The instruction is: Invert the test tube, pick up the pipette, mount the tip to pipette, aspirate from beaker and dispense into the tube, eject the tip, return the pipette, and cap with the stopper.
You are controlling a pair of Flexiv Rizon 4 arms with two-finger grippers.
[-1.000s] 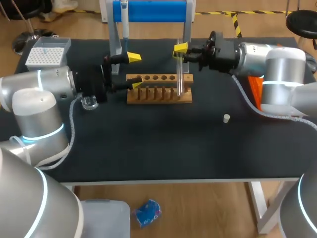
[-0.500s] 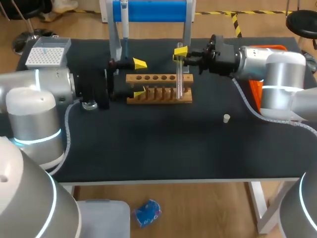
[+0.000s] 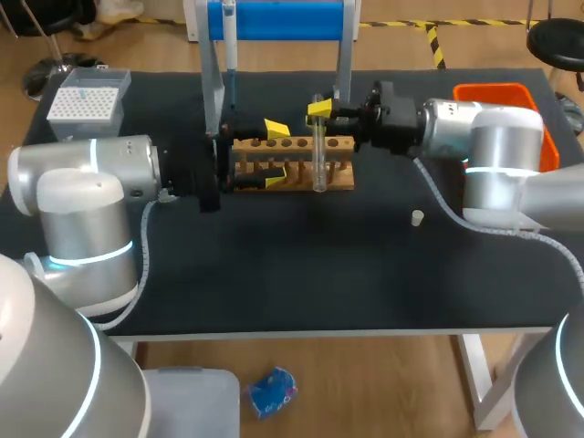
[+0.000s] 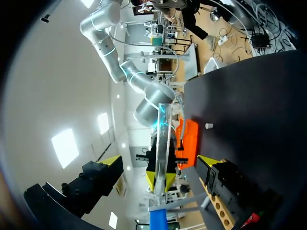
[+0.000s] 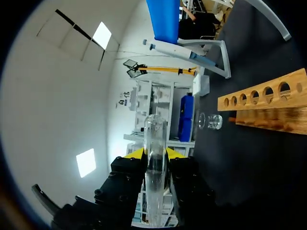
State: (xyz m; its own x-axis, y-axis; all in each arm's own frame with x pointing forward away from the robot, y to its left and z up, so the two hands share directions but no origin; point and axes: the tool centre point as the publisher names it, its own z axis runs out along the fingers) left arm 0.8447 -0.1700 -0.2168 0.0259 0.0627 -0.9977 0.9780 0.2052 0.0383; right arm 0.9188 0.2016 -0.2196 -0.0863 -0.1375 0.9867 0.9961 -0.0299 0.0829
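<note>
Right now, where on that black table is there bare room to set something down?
The broad front strip of the black table, between the wooden tube rack and the near edge, is bare up to the small white stopper. It is crowded at the rack, where the left gripper, right gripper and its glass test tube meet.

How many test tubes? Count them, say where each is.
1. The test tube is in the right gripper, near the wooden rack's right end. The left gripper hides part of the rack, maybe another.
</note>
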